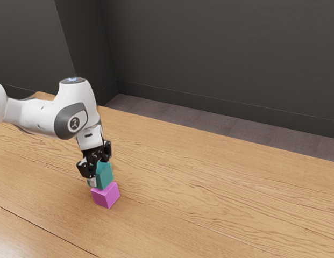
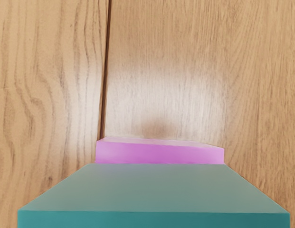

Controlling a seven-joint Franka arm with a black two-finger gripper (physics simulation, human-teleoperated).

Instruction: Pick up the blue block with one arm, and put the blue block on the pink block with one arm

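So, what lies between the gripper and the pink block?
The blue block, held in the gripper, lies between them, right above the pink block. The exterior view shows this; whether the two blocks touch I cannot tell.

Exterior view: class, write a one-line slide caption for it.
Franka hand holds the teal block directly over the pink block on a wooden table.

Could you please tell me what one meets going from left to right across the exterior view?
White arm → pincer → bare wooden table. The blue block and the pink block sit one above the other right at the pincer, so I leave them out of the order.
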